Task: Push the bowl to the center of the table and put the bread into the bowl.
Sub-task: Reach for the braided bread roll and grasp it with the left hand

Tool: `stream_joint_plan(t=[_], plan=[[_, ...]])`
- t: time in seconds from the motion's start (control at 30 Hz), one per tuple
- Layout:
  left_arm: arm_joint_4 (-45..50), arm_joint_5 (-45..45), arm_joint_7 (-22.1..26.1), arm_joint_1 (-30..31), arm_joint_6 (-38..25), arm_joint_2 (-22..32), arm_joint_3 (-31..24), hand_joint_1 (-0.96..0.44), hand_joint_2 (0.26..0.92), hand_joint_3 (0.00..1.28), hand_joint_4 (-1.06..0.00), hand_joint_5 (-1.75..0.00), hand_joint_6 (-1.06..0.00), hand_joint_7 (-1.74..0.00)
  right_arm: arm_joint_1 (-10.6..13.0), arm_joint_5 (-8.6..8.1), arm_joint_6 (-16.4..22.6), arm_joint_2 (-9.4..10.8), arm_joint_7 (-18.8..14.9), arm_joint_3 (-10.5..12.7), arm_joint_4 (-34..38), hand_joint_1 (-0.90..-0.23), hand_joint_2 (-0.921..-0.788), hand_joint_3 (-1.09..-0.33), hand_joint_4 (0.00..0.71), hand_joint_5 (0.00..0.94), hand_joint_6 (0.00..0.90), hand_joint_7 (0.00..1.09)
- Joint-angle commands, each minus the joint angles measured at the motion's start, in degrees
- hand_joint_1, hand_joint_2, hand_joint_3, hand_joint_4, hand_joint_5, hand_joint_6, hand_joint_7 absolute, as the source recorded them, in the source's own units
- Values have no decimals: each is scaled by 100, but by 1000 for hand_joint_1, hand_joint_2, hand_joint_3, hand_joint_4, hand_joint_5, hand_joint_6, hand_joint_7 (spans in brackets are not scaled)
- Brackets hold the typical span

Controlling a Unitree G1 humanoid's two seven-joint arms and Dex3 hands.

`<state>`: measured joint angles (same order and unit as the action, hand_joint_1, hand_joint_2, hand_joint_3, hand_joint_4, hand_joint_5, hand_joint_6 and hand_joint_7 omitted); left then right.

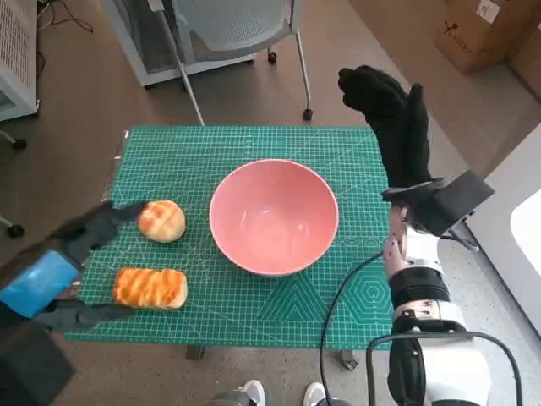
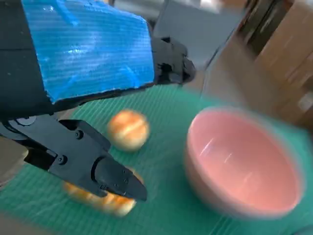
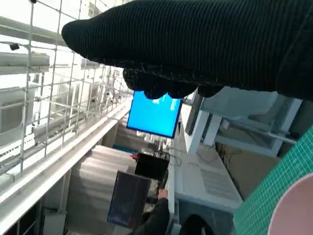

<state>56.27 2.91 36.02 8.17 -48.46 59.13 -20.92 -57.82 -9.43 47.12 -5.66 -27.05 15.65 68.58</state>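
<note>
A pink bowl (image 1: 273,216) sits mid-worktop (image 1: 355,148) on a green mat, two bread pieces beside it, the long loaf (image 1: 150,288) well below the empty, spread left hand (image 1: 76,258), seemingly ready to grasp; the right hand (image 1: 390,106), holding nothing, hangs beyond the worktop's edge.

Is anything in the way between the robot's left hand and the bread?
Nothing visible is. The left hand is open at the mat's edge, well above the round bun and the long bread. Only bare mat lies between the breads and the bowl.
</note>
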Motion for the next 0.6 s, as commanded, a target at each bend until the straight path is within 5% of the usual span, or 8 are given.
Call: stream_joint_plan(t=[0.03,0.3,0.6], plan=[[107,255,67,-18,-334,465,452,28,684,2,-54,-4,-255,-47,32,-114,-171,80,-79,38,99,-519,-921,-603,334,17,519,22],[-148,510,-180,-152,-429,520,1233,47,682,1,-55,-1,-261,-21,6,-49,-173,73,-24,-27,84,-518,-921,-606,338,13,519,17],[-634,1007,-582,-316,-334,311,2094,262,730,28,-64,-2,-263,-7,-18,-42,-213,54,-12,-44,99,-527,-921,-608,339,8,515,12]])
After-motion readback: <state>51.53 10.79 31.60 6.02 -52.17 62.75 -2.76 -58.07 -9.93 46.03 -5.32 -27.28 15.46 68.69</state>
